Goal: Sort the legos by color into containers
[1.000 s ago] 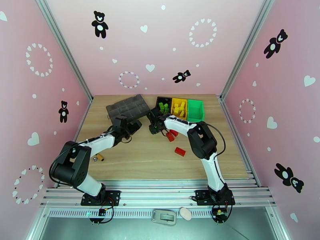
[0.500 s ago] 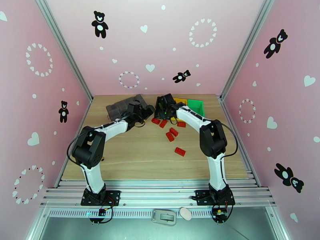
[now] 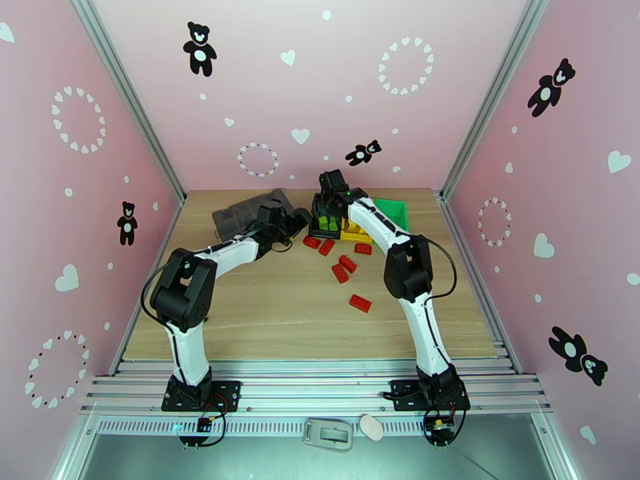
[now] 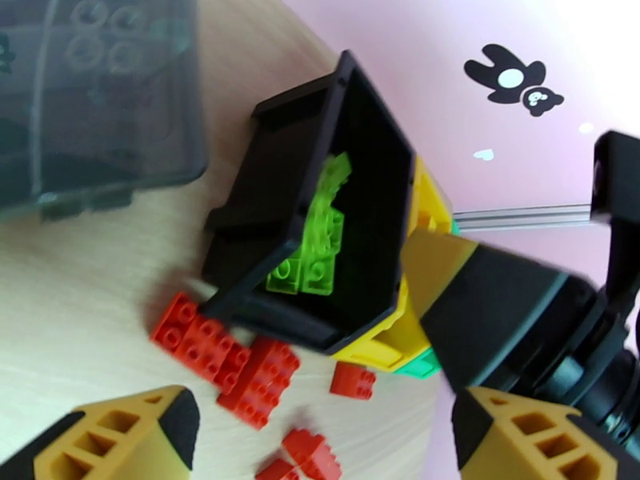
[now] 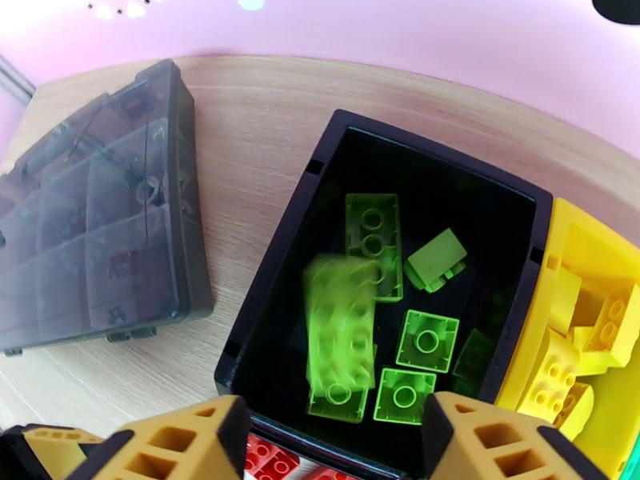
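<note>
Hovering above the black bin point(image 5: 264, 290), the right tool point(image 5: 340, 442) stands apart, a blurred green brick point(image 5: 340, 330) seemingly dropping inside. Left tool point(image 4: 320, 442), also apart, hangs by red bricks point(image 4: 212, 346) just before that bin; the crowded arms may collide.

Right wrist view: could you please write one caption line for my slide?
Open right gripper above the black plastic bin holding light green studded bricks, beside the yellow bin of yellow bricks.

black bin point(image 5: 276, 274): light green legos point(image 5: 426, 340)
yellow bin point(image 5: 564, 226): yellow legos point(image 5: 560, 378)
loose legos point(image 3: 360, 303): red
walls point(image 3: 240, 74): pink, black bears point(image 3: 200, 48), white hearts point(image 3: 300, 136)
</note>
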